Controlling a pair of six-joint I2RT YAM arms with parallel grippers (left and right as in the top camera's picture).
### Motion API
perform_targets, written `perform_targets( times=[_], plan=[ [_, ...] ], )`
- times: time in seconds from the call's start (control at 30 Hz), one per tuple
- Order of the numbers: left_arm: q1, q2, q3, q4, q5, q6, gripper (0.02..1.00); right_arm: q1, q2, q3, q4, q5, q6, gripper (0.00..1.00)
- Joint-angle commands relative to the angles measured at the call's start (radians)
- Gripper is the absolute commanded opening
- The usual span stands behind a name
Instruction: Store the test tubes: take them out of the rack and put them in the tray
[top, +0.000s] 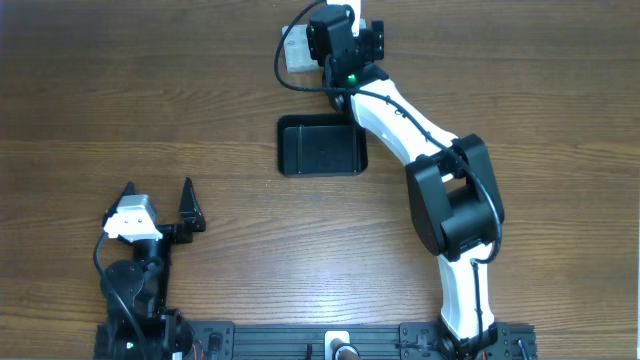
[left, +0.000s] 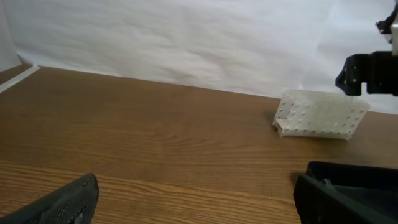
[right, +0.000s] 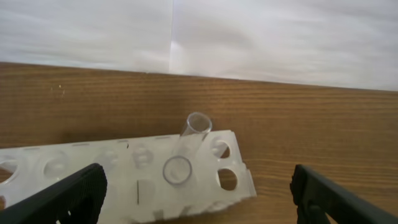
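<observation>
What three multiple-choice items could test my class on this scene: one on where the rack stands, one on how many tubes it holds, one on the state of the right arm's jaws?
1. Where does the white rack stand relative to the black tray?
A. Inside it.
B. Beyond it, away from the arm bases.
C. Between it and the arm bases.

2. How many test tubes show in the rack?
A. None.
B. Five.
C. One.

3. How do the jaws of the right gripper stand?
A. Open, over the rack.
B. Shut on a tube.
C. Shut on the tray's rim.

Answers:
1 B, the top view shows the rack farther up than the tray.
2 C, the right wrist view shows one clear tube.
3 A, the jaws stand wide apart, holding nothing.
</observation>
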Motion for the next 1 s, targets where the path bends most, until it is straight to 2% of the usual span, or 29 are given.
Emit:
perform_targets(
  times=[0.03, 0.37, 0.53, 0.8, 0.87, 0.97, 1.0],
  plan=[
    [0.005, -0.006, -0.004, -0.004, 0.016, 0.015, 0.998, 0.003, 0.045, 0.028, 0.037, 0.021, 0.024, 0.928],
    [0.005, -0.006, -0.004, -0.004, 0.016, 0.015, 0.998, 0.003, 0.099, 0.032, 0.105, 0.021, 0.023, 0.899],
    [0.005, -0.006, -0.004, -0.004, 0.016, 0.015, 0.998, 0.003, 0.115, 0.036, 0.147, 0.022, -0.024, 0.89],
    [0.005, -0.006, -0.004, -0.004, 0.016, 0.015, 0.998, -0.003, 0.115, 0.036, 0.185, 0.039, -0.04, 0.869],
    [0.005, -0.006, -0.004, -0.004, 0.016, 0.015, 0.998, -0.007, 0.116, 0.036, 0.186, 0.039, -0.04, 0.798],
    [0.005, -0.006, -0.004, -0.004, 0.016, 0.015, 0.998, -0.01, 0.116, 0.036, 0.185, 0.04, -0.04, 0.584],
    [0.005, -0.006, -0.004, -0.004, 0.016, 0.015, 0.998, -0.01, 0.116, 0.036, 0.183, 0.04, -0.041, 0.54]
  ],
)
